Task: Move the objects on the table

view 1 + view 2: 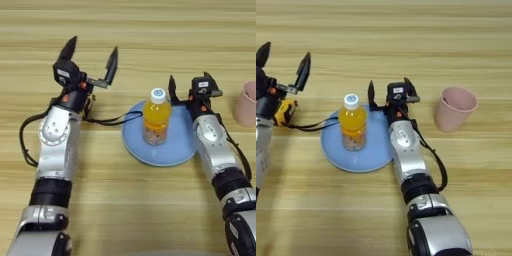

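Standing upright on the round blue plate (165, 150), toward its far half, is the small orange-juice bottle (156, 122) with its white cap on; nothing grips it. The plate lies flat near the middle of the table (130, 210), whose light planks run side to side. Right gripper (390, 92) sits at the plate's far right rim, just beside the bottle and apart from it: its two black fingers are parted and hold nothing, one fingertip (371, 90) pointing up close to the bottle's cap level, the other on the far side of the wrist block. Right forearm runs back from there toward the near right corner of the table. Pink plastic cup (455, 108) stands upright, mouth open, to the right of that gripper, well clear of the plate. Left gripper (91, 55) is raised over the table's left part, fingers spread wide and empty, tips pointing away toward the far edge. Beneath its wrist, partly hidden, lies the yellow-black tape measure (285, 111); its black strap (112, 120) trails across the wood to the plate's left rim, where its end loops at the plate's edge.
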Available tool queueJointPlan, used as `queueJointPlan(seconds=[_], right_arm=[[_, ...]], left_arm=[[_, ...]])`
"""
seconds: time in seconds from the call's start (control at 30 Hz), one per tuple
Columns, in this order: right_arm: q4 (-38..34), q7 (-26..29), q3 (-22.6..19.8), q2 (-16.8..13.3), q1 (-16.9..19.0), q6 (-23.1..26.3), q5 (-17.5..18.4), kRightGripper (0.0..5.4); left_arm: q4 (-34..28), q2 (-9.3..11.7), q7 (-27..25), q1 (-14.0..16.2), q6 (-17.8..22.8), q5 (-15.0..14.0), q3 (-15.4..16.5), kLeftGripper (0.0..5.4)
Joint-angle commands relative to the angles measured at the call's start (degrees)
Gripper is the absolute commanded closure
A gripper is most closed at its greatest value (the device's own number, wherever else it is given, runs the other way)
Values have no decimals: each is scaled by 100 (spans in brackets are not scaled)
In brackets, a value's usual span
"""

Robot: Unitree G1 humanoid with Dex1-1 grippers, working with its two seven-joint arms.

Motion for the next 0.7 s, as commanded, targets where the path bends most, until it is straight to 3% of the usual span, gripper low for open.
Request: queueJointPlan(seconds=[0.03,0.17,0.33,0.5,0.7], right_arm=[[-52,-14,5,2,-57,-4,-14,0],[-234,-20,14,-14,22,0,-29,0],[-739,-10,59,-31,239,81,-66,0],[-1679,22,145,-76,681,315,-130,0],[-3101,241,288,-228,1498,816,-170,0]], left_arm=[[936,221,359,-279,-107,293,155,4],[1577,272,449,-358,-291,369,170,4],[1949,176,535,-363,-375,468,96,4],[2023,77,606,-338,-404,498,17,4],[1979,-5,712,-312,-423,549,-12,4]])
